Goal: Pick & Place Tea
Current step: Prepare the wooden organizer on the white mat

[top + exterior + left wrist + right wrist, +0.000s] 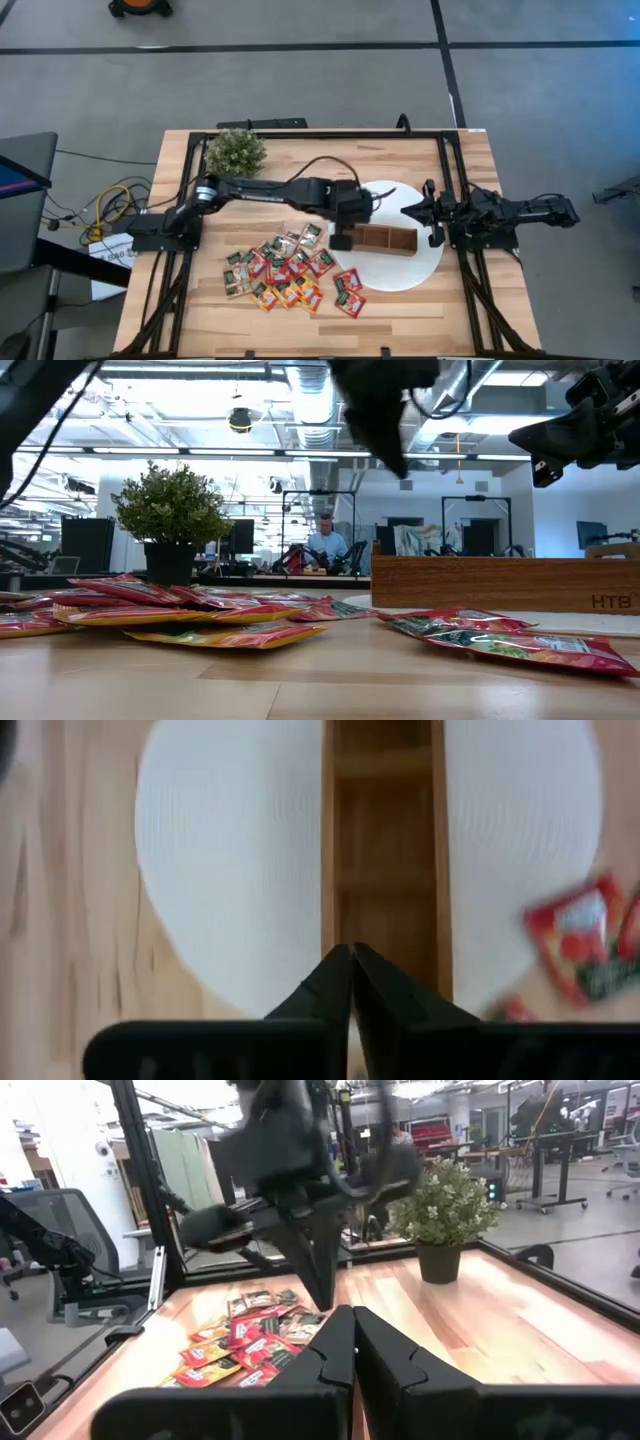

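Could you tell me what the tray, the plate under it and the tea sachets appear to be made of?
Tray: wood, matte brown, grain visible. Plate: white, finely ribbed in the left wrist view; ceramic or plastic, unclear. Tea sachets: glossy printed foil or plastic film, judging by their crinkled shine.

Mostly red tea sachets [290, 270]; white plate [425, 270]; brown tray [385, 240]

The left gripper [341, 241] hides the tray's [388, 240] near end from above; in the low view the tray runs off the right edge, and the plate [600, 622] shows only as a thin pale strip; the sachets [288, 271] overlap, so lower ones are partly covered and their print is too small to read; a person [326, 546] far behind is too small to tell.
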